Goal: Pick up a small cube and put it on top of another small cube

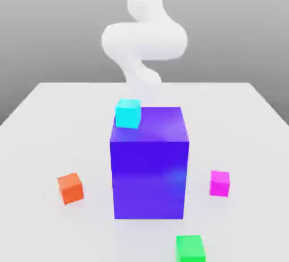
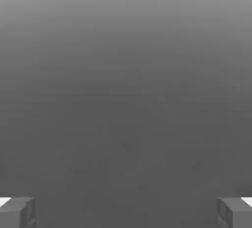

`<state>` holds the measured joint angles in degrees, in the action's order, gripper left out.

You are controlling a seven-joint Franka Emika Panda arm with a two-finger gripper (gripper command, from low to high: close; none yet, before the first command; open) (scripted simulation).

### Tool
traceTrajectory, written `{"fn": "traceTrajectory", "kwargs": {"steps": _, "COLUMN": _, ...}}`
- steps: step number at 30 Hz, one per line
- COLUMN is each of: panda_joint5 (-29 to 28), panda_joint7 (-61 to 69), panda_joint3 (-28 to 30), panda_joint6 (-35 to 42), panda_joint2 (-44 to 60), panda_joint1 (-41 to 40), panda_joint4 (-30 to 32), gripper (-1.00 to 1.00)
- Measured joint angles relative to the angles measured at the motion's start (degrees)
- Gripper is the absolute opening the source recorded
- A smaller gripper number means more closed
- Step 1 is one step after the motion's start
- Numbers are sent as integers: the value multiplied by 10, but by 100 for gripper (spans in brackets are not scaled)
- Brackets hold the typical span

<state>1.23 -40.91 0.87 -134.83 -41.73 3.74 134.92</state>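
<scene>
The small magenta cube (image 1: 219, 183) sits on the white table (image 1: 51, 125), on the exterior view's right of the big blue-purple block (image 1: 149, 170). A small orange cube (image 1: 70, 188) lies on the block's other side, and a small green cube (image 1: 190, 248) lies near the front edge. A small cyan cube (image 1: 128, 113) shows at the block's top far-left corner; I cannot tell whether it rests on the block. In the hand view my gripper (image 2: 126, 212) is open, its fingertips (image 2: 17, 212) wide apart with nothing between them, facing plain grey background.
The white arm (image 1: 144, 38) curls up behind the block at the table's far side. The tall block stands in the middle of the table, between the small cubes.
</scene>
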Motion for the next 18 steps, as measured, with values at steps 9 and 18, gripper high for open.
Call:
{"fn": "traceTrajectory", "kwargs": {"steps": 9, "panda_joint5": 39, "panda_joint7": 176, "panda_joint3": 13, "panda_joint6": -111, "panda_joint2": 152, "panda_joint1": 133, "panda_joint4": 115, "gripper": 0}}
{"fn": "traceTrajectory", "kwargs": {"steps": 18, "panda_joint5": 59, "panda_joint7": 333, "panda_joint3": -15, "panda_joint6": -220, "panda_joint2": 300, "panda_joint1": 237, "panda_joint4": 227, "gripper": 0}}
